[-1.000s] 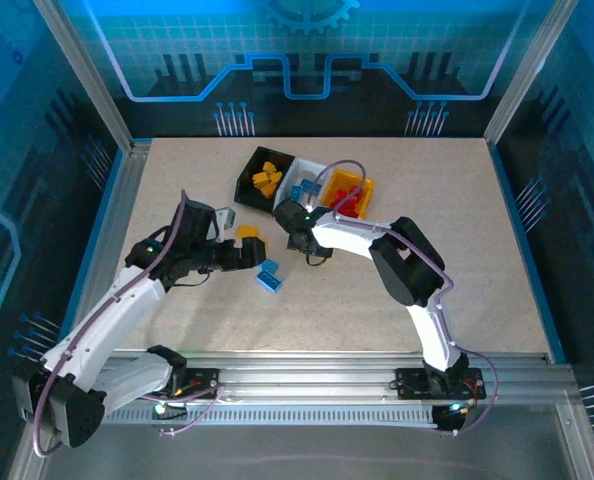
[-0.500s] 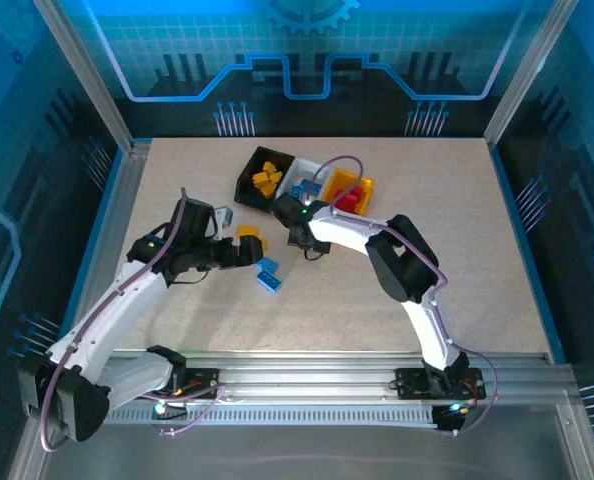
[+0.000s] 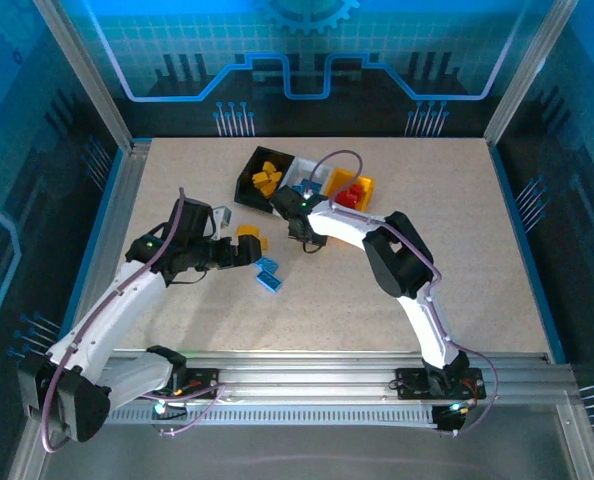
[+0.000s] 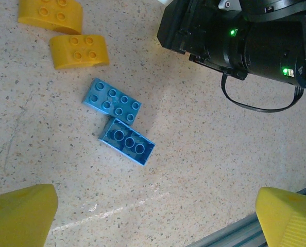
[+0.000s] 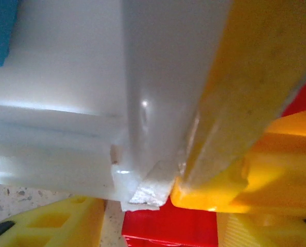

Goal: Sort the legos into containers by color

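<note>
Left gripper (image 4: 154, 218): fingers (image 4: 20, 213) spread wide with nothing between them, poised over the table (image 3: 457, 260), left of centre.
Under it lie 2 loose blue bricks (image 4: 119, 121), touching. 1 is studs up and 1 is underside up.
2 loose yellow bricks (image 4: 65, 33) lie side by side just beyond them, on the far side.

Right gripper (image 5: 162, 222): fingers (image 5: 55, 224) closing on 1 red brick (image 5: 168, 232). It lies close up to the outer walls where the white bin (image 5: 65, 103) joins the yellow bin (image 5: 256, 77).

The 3 bins stand joined in a row at far centre.
- Black bin (image 3: 245, 182), left: holds binned yellow bricks (image 3: 267, 178).
- White bin, middle: holds binned blue bricks (image 3: 299, 188).
- Yellow bin, right: holds binned red bricks (image 3: 349, 197).
</note>
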You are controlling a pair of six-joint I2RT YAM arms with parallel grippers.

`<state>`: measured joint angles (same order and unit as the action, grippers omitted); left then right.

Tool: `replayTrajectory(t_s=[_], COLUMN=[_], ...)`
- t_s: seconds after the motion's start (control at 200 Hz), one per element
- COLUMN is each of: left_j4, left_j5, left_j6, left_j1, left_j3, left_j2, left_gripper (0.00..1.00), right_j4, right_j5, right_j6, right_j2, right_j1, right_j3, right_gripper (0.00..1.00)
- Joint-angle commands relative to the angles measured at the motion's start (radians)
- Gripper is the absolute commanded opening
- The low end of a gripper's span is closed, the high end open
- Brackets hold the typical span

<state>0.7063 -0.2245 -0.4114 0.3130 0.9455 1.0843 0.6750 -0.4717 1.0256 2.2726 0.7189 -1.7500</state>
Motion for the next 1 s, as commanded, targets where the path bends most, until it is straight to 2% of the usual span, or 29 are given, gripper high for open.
replayTrajectory(t_s=[0.0,0.12,0.23,0.45,0.715,0.88,0.996], left_j4=[0.015,0.005,-0.008,-0.032,-0.077,-0.123,-0.154], left_j5=[-0.021,-0.027,-0.029,-0.032,-0.010,-0.009,-0.005], left_j6=[0.011,0.004,-0.004,-0.018,-0.086,-0.138,-0.153], left_j1=[-0.007,-0.008,-0.008,-0.008,-0.009,-0.010,-0.010], left_j3=[-0.005,-0.012,-0.017,-0.037,-0.072,-0.098,-0.112], left_j2=[-0.030,-0.032,-0.033,-0.038,-0.008,0.012,0.003], left_gripper=[0.99,0.99,0.99,0.99,0.99,0.99,0.99], right_j4=[-0.033,-0.036,-0.031,-0.028,0.004,0.026,0.057], right_j5=[-0.034,-0.038,-0.041,0.000,0.056,0.016,-0.023], right_j6=[0.004,-0.008,-0.022,-0.021,-0.065,-0.131,-0.184], right_j2=[0.035,0.012,-0.014,-0.127,-0.364,-0.525,-0.610], right_j1=[-0.030,-0.029,-0.029,0.001,0.069,0.068,0.050], right_j3=[0.006,0.027,0.049,0.151,0.308,0.392,0.391], right_gripper=[0.49,0.40,0.36,0.34,0.33,0.33,0.33])
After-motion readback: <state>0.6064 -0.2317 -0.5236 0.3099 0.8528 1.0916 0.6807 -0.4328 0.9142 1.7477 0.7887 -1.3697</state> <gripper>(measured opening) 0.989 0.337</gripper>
